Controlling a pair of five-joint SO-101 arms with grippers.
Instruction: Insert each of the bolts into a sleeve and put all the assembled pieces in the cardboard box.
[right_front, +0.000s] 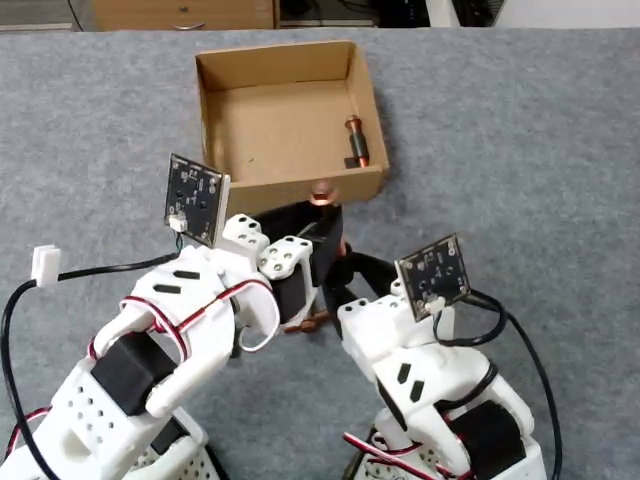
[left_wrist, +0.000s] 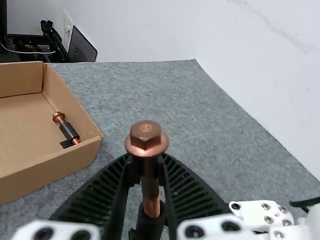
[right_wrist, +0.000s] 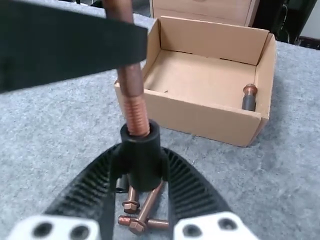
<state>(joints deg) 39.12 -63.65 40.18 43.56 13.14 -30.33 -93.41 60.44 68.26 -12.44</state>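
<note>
ok so here's where it's at: the left tool (left_wrist: 146, 167) is clamped on a copper bolt (left_wrist: 146, 141), gripping it by the shank with the hex head sticking up above the fingers, and the bolt stands pretty much upright. The right tool (right_wrist: 141, 152) is closed tight around a black sleeve (right_wrist: 141, 160), holding it upright directly under that bolt. The threaded end of the bolt sits in the sleeve's top opening, how deep it goes I can't tell. Looking down from the high camera, both tools meet around the middle of the grey bench (right_front: 520, 150), just off the 6 o'clock wall of the cardboard box (right_front: 270, 120), with the bolt head almost against that wall. The left arm comes in from about 7 o'clock and the right arm from about 5 o'clock. The box itself sits at 12 o'clock on the bench with its top open, and there's one assembled piece (right_front: 357, 143) lying inside it along the 3 o'clock wall, copper ends poking out of a black sleeve. Down on the bench right below the right tool there's a little heap of loose bolts (right_wrist: 137, 217) lying flat, crossing over each other
</note>
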